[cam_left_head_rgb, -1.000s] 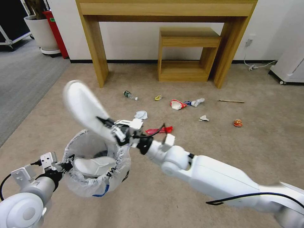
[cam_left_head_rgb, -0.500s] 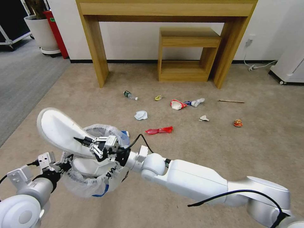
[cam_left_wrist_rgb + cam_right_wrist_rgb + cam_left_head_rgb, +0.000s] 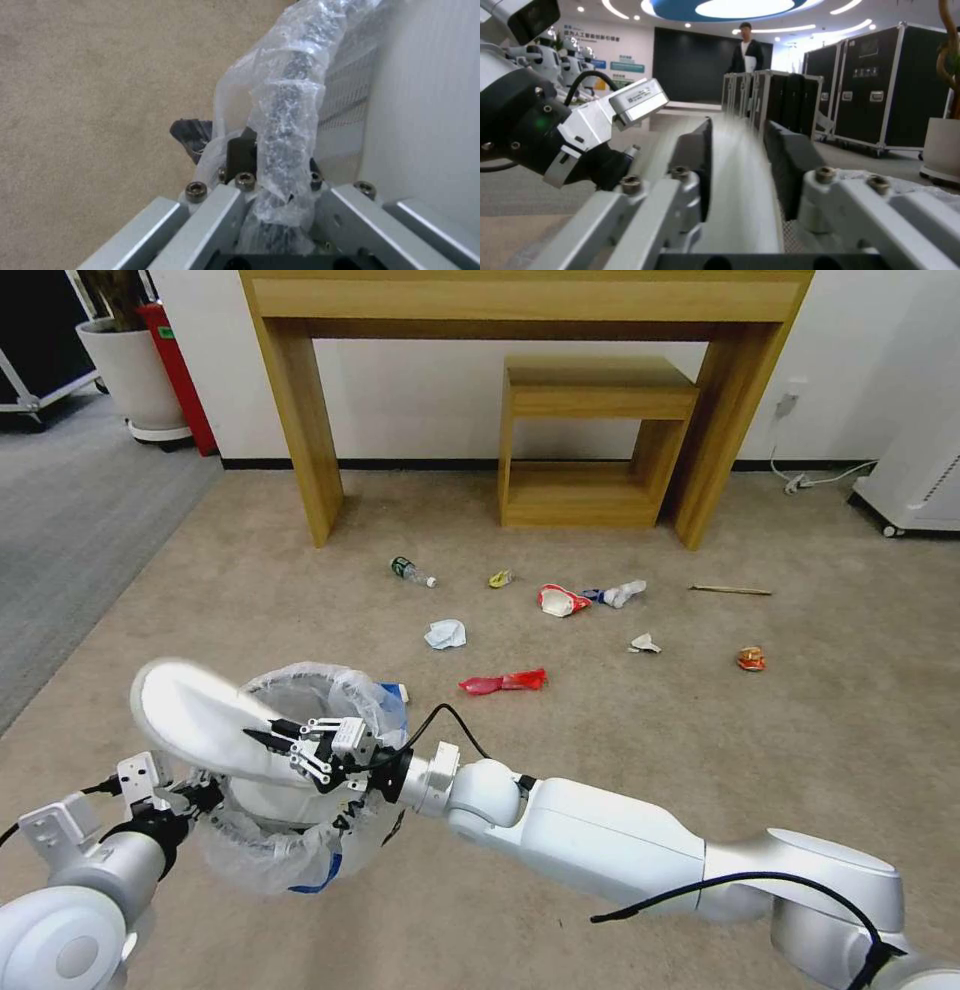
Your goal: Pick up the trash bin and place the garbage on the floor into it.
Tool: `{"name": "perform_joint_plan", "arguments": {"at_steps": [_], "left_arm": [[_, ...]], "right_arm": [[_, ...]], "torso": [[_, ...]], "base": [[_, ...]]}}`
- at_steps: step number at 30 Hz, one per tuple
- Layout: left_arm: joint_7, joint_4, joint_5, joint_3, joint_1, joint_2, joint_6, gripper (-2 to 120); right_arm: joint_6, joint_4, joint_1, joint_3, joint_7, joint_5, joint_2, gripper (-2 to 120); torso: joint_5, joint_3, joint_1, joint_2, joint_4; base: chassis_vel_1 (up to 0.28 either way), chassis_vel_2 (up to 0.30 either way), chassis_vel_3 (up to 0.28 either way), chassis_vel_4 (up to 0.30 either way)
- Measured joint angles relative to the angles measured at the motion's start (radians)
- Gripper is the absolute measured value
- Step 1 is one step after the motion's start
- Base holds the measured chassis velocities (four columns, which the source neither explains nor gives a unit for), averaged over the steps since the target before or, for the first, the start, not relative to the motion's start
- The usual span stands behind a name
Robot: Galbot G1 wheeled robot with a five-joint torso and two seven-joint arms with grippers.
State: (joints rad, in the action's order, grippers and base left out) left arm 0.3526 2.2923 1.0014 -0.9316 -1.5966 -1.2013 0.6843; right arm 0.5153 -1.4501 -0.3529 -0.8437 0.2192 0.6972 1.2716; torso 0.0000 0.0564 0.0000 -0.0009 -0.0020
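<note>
Holding the bin (image 3: 300,790) at its near-left rim, my left gripper (image 3: 205,793) is pinched on the bag-wrapped edge; the left wrist view shows the plastic-covered rim (image 3: 287,123) running between the closed fingers (image 3: 240,153), with carpet beyond it. The bin is carried clear of the floor (image 3: 620,740), low in front of me on my left side.

My right gripper (image 3: 268,738) reaches across over the bin's mouth, opening to release a white slipper (image 3: 195,720). The right wrist view shows the slipper's sole (image 3: 737,180) edge-on between the two dark pads (image 3: 787,165). The slipper lies tilted, its far end out past the bin's left rim, its near end above the opening.

A second white shape lies inside the bin below; I cannot tell its outline fully.

On the floor ahead, well apart from the bin:
- red wrapper (image 3: 503,681), nearest
- crumpled paper (image 3: 445,633)
- small bottle (image 3: 411,570)
- yellow scrap (image 3: 500,579)
- red-white wrapper (image 3: 560,599), beside another bottle (image 3: 618,593)
- white scrap (image 3: 644,644)
- crushed can (image 3: 750,658)
- stick (image 3: 730,590)
</note>
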Motion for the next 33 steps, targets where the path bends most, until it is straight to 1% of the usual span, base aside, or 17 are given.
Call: {"name": "perform_joint_plan", "arguments": {"at_steps": [1, 4, 5, 10, 12, 13, 14, 17, 18, 20, 21, 25, 26, 29, 30, 31, 33], "left_arm": [[0.000, 0.000, 0.000, 0.000, 0.000, 0.000, 0.000, 1], [0.000, -0.005, 0.000, -0.001, 0.001, 0.002, -0.001, 1], [0.000, -0.005, 0.000, -0.001, 0.001, 0.002, -0.001, 1], [-0.005, -0.021, -0.004, -0.008, 0.000, 0.005, 0.000, 1], [-0.021, -0.032, -0.019, -0.019, -0.003, 0.009, 0.007, 1], [-0.021, -0.032, -0.019, -0.019, -0.003, 0.009, 0.007, 1], [-0.027, -0.035, -0.024, -0.022, -0.003, 0.011, 0.010, 1], [-0.057, -0.049, -0.053, -0.028, -0.002, 0.017, 0.012, 1], [-0.057, -0.049, -0.053, -0.028, -0.002, 0.017, 0.012, 1], [-0.079, -0.056, -0.077, -0.027, 0.000, 0.017, 0.012, 1], [-0.079, -0.056, -0.077, -0.027, 0.000, 0.017, 0.012, 1], [-0.112, -0.068, -0.117, -0.025, 0.007, 0.014, 0.012, 1], [-0.112, -0.068, -0.117, -0.025, 0.007, 0.014, 0.012, 1], [-0.156, -0.074, -0.162, -0.027, 0.007, 0.013, 0.014, 1], [-0.156, -0.074, -0.162, -0.027, 0.007, 0.013, 0.014, 1], [-0.182, -0.076, -0.174, -0.031, 0.006, 0.015, 0.014, 1], [-0.200, -0.075, -0.182, -0.036, 0.004, 0.018, 0.019, 1]], "right_arm": [[0.000, 0.000, 0.000, 0.000, 0.000, 0.000, 0.000, 32], [-0.004, 0.001, 0.000, 0.006, -0.005, -0.002, -0.001, 47], [-0.004, 0.001, 0.000, 0.006, -0.005, -0.002, -0.001, 47], [-0.054, -0.055, -0.019, 0.057, -0.080, 0.020, -0.022, 65], [-0.102, -0.106, -0.037, 0.123, -0.149, 0.037, -0.056, 76], [-0.102, -0.106, -0.037, 0.123, -0.149, 0.037, -0.056, 76], [-0.124, -0.130, -0.046, 0.157, -0.177, 0.049, -0.078, 80], [-0.191, -0.213, -0.091, 0.283, -0.269, 0.087, -0.181, 93], [-0.191, -0.213, -0.091, 0.283, -0.269, 0.087, -0.181, 93], [-0.224, -0.263, -0.135, 0.379, -0.293, 0.097, -0.253, 99], [-0.224, -0.263, -0.135, 0.379, -0.293, 0.097, -0.253, 99], [-0.282, -0.332, -0.226, 0.533, -0.365, 0.082, -0.351, 100], [-0.282, -0.332, -0.226, 0.533, -0.365, 0.082, -0.351, 100], [-0.324, -0.376, -0.335, 0.674, -0.424, 0.039, -0.419, 100], [-0.324, -0.376, -0.335, 0.674, -0.424, 0.039, -0.419, 100], [-0.348, -0.397, -0.406, 0.757, -0.457, 0.013, -0.448, 100], [-0.385, -0.419, -0.492, 0.843, -0.516, -0.006, -0.471, 100]], "torso": [[0.0000, 0.000, 0.000, 0.000, 0.0000], [0.0000, 0.000, 0.000, 0.000, 0.0000], [0.0000, 0.000, 0.000, 0.000, 0.0000], [0.0000, 0.000, 0.000, 0.000, 0.0001], [0.0001, 0.000, 0.000, 0.000, 0.0002], [0.0001, 0.000, 0.000, 0.000, 0.0002], [0.0001, 0.000, 0.000, 0.000, 0.0002], [0.0003, 0.000, 0.000, 0.000, 0.0000], [0.0003, 0.000, 0.000, 0.000, 0.0000], [0.0003, 0.000, 0.000, 0.000, -0.0003], [0.0003, 0.000, 0.000, 0.000, -0.0003], [0.0006, 0.000, 0.000, 0.000, 0.0000], [0.0006, 0.000, 0.000, 0.000, 0.0000], [0.0006, 0.000, 0.000, 0.000, 0.0000], [0.0006, 0.000, 0.000, 0.000, 0.0000], [0.0003, 0.000, 0.000, 0.000, 0.0000], [0.0008, 0.000, 0.000, 0.000, -0.0003]], "base": [[0.000, 0.000, 0.000, 0.000], [0.000, 0.000, 0.000, 0.000], [0.000, 0.000, 0.000, 0.000], [0.000, 0.000, 0.000, 0.000], [0.000, 0.000, 0.000, 0.000], [0.000, 0.000, 0.000, 0.000], [0.000, 0.000, 0.000, 0.000], [0.000, 0.000, 0.000, 0.000], [0.000, 0.000, 0.000, 0.000], [0.000, 0.000, 0.000, 0.000], [0.000, 0.000, 0.000, 0.000], [0.000, 0.000, 0.000, 0.000], [0.000, 0.000, 0.000, 0.000], [0.000, 0.000, 0.000, 0.000], [0.000, 0.000, 0.000, 0.000], [0.000, 0.000, 0.000, 0.000], [0.000, 0.000, 0.000, 0.000]]}}
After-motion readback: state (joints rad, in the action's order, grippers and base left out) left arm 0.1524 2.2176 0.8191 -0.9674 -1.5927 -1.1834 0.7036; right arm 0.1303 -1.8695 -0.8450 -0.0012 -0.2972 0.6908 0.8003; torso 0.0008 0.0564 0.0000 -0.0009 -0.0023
